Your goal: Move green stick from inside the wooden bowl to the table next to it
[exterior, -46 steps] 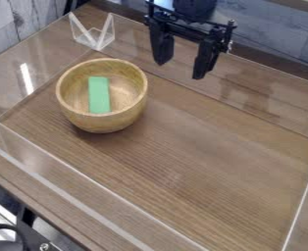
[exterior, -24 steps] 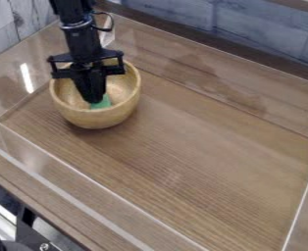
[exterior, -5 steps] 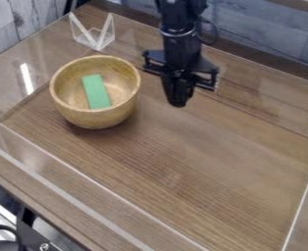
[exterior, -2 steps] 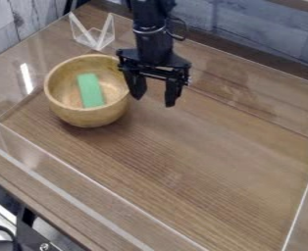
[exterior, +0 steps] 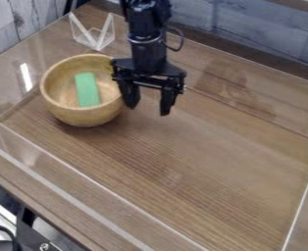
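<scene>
Green stick (exterior: 87,90) inside wooden bowl (exterior: 68,114); no writing legible.

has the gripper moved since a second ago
Yes. The gripper has shifted left in the picture, still right beside the wooden bowl's rim, and its jaws have stayed open.

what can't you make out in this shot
- Wooden bowl: its right rim is hidden behind the open tool in the camera view.
- Green stick: too small to tell how it rests against the bowl's wall.
- Table: its near corner is cut off by the bottom edge.
</scene>
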